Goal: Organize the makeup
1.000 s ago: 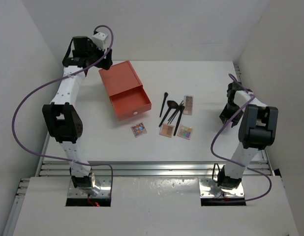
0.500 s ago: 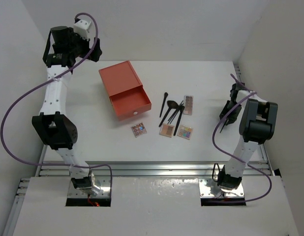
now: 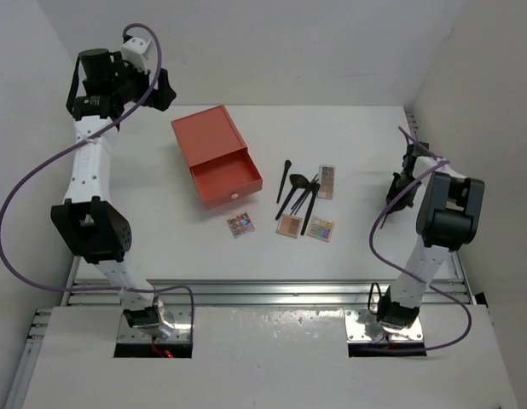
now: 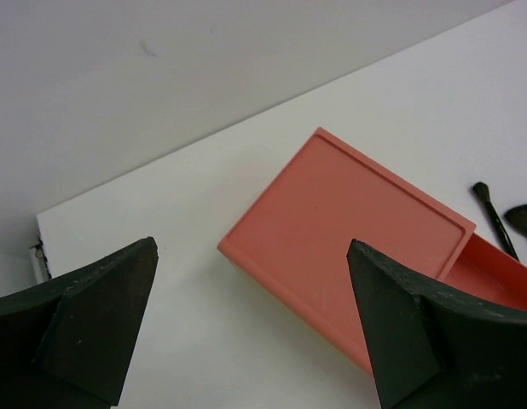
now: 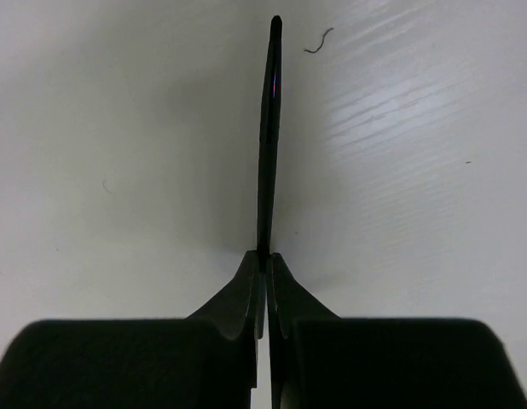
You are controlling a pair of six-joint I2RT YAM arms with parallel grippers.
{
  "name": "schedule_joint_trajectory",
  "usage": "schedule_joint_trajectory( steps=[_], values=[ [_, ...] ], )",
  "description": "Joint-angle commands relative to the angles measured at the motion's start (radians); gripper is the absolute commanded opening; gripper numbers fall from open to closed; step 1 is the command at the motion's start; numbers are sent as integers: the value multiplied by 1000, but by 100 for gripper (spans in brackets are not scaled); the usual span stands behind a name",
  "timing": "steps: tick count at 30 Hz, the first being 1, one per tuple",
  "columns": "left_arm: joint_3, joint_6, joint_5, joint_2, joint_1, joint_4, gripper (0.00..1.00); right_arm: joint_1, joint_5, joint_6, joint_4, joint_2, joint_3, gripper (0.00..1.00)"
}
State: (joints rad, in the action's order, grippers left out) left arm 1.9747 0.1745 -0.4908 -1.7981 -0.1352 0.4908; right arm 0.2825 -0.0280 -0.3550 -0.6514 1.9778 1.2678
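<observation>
Left gripper [image 4: 251, 251] retreats toward ten o'clock, gaping and empty; right gripper [image 5: 265, 260] pinches a brush [image 5: 269, 128], best carried level to the drawer [image 3: 225, 175].

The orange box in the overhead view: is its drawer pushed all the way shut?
No, the drawer sticks out of the orange drawer box on its near side, with its inside open to view.
</observation>
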Motion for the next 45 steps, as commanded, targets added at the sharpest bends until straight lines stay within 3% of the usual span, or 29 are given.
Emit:
schedule_joint_trajectory(
  steps=[1,4,8,9,14,22,25,33,36,43,45],
  values=[
    [-31,-14,-190,68,-58,8,100,-43,-75,180,55,-140,4,0],
    [-75,94,-242,107,-72,21,100,-112,-104,278,107,-227,13,0],
    [-111,219,-192,138,-63,63,100,-216,-46,468,218,-322,27,0],
    [-111,279,-171,138,-54,77,100,-305,-20,500,263,-348,30,0],
    [-120,416,-69,148,-53,101,100,-517,114,701,383,-324,148,0],
    [-142,418,-69,177,-64,101,100,-808,295,899,601,-139,315,0],
    [-165,407,-69,187,-64,101,100,-874,324,967,595,-77,355,0],
    [-185,387,-69,197,-64,101,100,-956,395,1004,533,44,472,0],
    [-185,387,-69,197,-64,101,100,-967,396,1019,524,50,443,0],
    [-194,387,-91,187,-64,101,100,-968,373,993,526,38,426,43],
    [-185,387,-100,187,-64,101,100,-968,359,982,535,42,433,45]
  ],
)
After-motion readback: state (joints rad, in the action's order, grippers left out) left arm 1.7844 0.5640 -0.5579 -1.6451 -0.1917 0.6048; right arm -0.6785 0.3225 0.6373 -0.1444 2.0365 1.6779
